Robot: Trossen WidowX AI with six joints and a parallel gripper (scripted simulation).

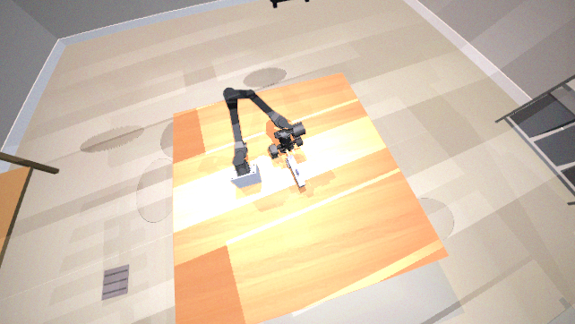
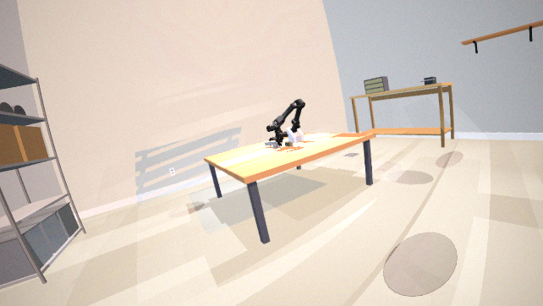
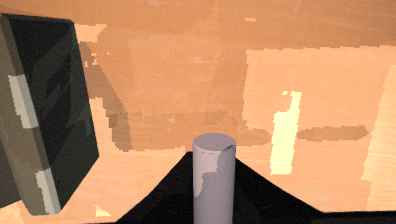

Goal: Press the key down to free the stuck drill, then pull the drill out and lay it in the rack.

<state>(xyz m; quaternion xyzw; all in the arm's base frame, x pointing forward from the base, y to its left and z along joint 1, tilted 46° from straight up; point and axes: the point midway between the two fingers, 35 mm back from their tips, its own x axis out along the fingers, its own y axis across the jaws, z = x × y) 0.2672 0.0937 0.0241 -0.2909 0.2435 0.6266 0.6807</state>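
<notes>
The drill (image 3: 214,180) is a pale grey upright cylinder at the bottom middle of the wrist view, its round top end showing. My gripper (image 3: 206,159) (image 1: 287,148) (image 2: 279,144) is shut on it, with a black finger close against each side. The lower part of the drill is hidden. A long pale piece (image 1: 296,172) (image 2: 271,144), which looks like the rack, lies on the table beside the gripper. A dark block (image 3: 55,110) (image 1: 273,151) (image 2: 289,144) stands on the other side of the gripper. I cannot make out the key in any view.
The wooden table (image 1: 313,233) (image 2: 338,145) carries the arm's pale base (image 1: 246,177) (image 2: 295,135), close to the dark block. Strong light and shadow patches cross the table top. A shelf unit and a workbench stand away from the table.
</notes>
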